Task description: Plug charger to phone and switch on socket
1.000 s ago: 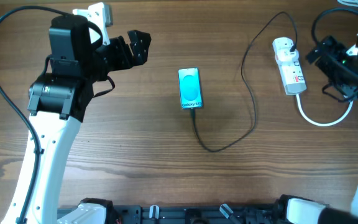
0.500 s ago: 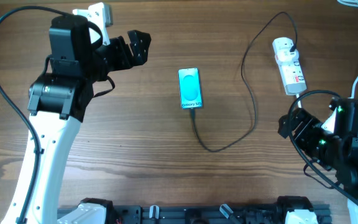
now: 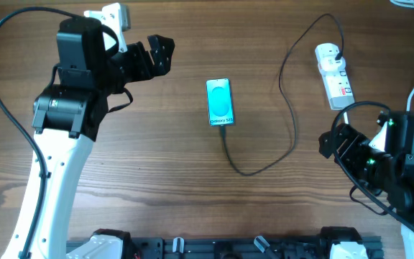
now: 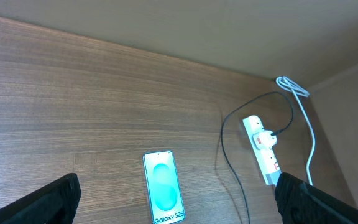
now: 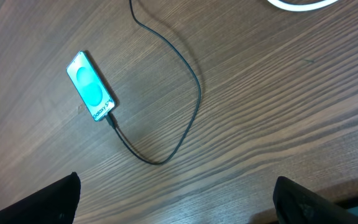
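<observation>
Your right arm has pulled back from the socket (image 3: 334, 75) since a second ago. The right gripper (image 3: 330, 144) now sits low on the right, well apart from it, jaws spread wide and empty. Your left gripper (image 3: 160, 54) hasn't budged; its jaws are wide too, with nothing held. The socket, a long white plastic strip with small red marks, lies near the far right edge. The phone (image 3: 220, 102), a flat rectangle with a glossy cyan screen, lies mid-table (image 3: 157, 180) on matte brown wood grain. The charger (image 3: 291, 108), thin and black, curves from the socket in a loose loop, and its tip touches the phone's text end.
</observation>
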